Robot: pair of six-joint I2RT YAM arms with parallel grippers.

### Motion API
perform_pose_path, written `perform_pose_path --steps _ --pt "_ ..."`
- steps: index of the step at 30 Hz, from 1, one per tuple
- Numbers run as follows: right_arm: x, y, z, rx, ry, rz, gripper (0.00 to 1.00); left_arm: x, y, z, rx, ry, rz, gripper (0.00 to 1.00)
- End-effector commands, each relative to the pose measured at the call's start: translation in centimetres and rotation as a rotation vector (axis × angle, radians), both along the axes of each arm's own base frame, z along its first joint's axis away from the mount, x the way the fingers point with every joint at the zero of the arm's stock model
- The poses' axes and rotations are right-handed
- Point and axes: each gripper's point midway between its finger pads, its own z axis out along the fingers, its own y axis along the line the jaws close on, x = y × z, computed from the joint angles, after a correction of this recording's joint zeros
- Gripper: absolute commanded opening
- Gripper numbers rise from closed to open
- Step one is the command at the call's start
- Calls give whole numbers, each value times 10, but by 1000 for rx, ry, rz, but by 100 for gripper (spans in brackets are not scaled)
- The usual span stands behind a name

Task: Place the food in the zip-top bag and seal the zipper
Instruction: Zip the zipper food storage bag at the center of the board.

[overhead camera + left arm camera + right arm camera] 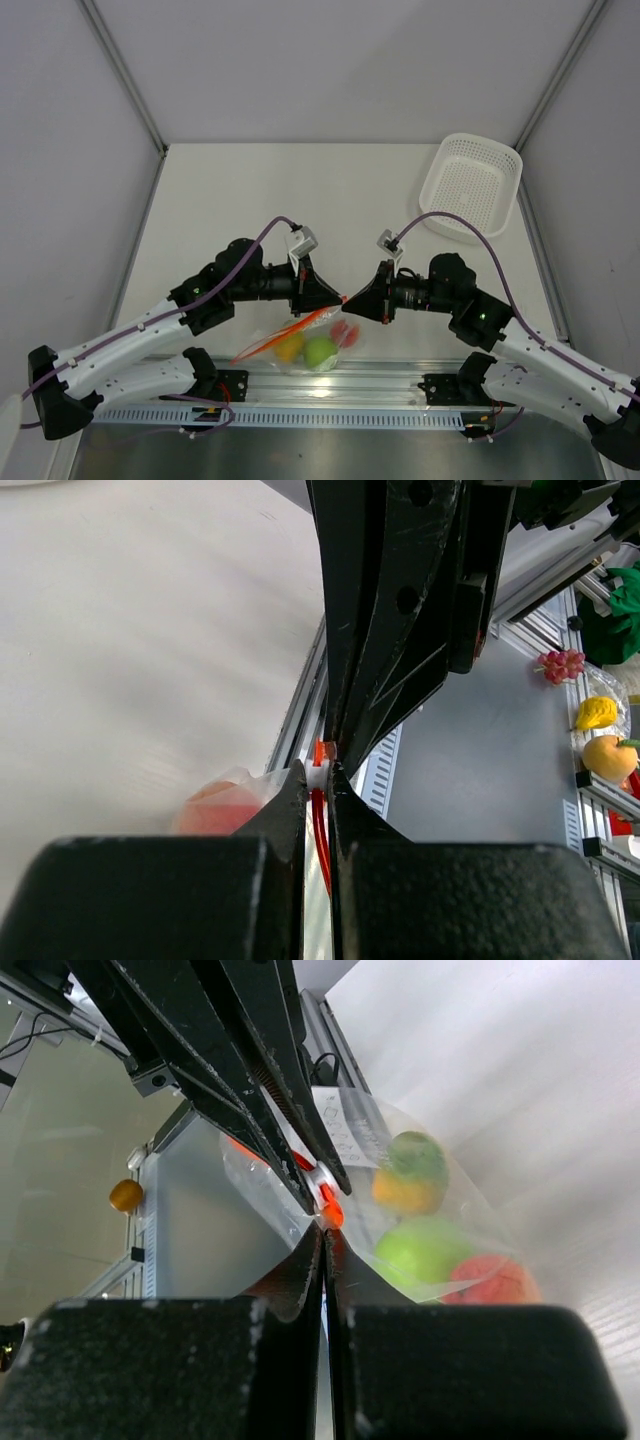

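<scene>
White matte table (250, 190) is sitting inside plain grey-white walls, and a ribbed aluminium rail (330, 400) is running along its near edge. The zip-top bag (262, 345), clear crinkly film, is hanging in the air from the tips of the two arms, above the table's near edge. All the food is sitting inside the bag. The smooth, round lime-green ball (320, 351) is lying in the middle of the bag. The yellow-orange piece (289, 347) is touching it on the left, and the smaller red-orange one (345, 333) is sitting on its right.

The zipper (300, 328), a thin straight red-orange strip, is slanting along the bag's top edge and rising toward its right end. The left arm (230, 285) and right arm (450, 290), black at the wrist and white lower down, are meeting tip to tip at that right end. The left jaws are pressing together on the zipper, with the red strip showing between them. The right jaws are pinching shut on the bag's film at the zipper end.

A white perforated plastic basket (470, 185), rectangular with rounded corners, is standing well beyond the bag to the right. Whether the zipper is sealed, cannot tell.
</scene>
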Motion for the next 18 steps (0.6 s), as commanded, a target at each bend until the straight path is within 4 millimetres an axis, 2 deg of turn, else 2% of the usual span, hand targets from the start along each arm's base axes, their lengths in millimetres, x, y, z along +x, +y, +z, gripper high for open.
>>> perform_pose_path --steps 1,5,10,11,13,14,17,18 --pt "14 -1 26 94 -43 -79 0 -9 6 -1 -10 29 -19 1" --pt "15 -5 24 98 -37 -78 0 -14 11 4 -32 23 -22 1" --pt "-7 8 11 41 -16 127 2 -18 12 11 -54 18 -35 1" --pt "-7 10 14 37 -29 140 10 -19 11 13 -60 16 -47 1" --pt "-11 9 15 27 -40 166 20 -19 10 14 -64 20 -52 1" --pt "-9 10 23 35 -83 173 27 -20 10 15 -67 21 -53 1" --pt "-12 8 19 -16 -78 204 28 -21 9 14 -69 24 -60 1" --pt "-12 8 25 -16 -110 216 28 -21 9 14 -71 24 -62 1"
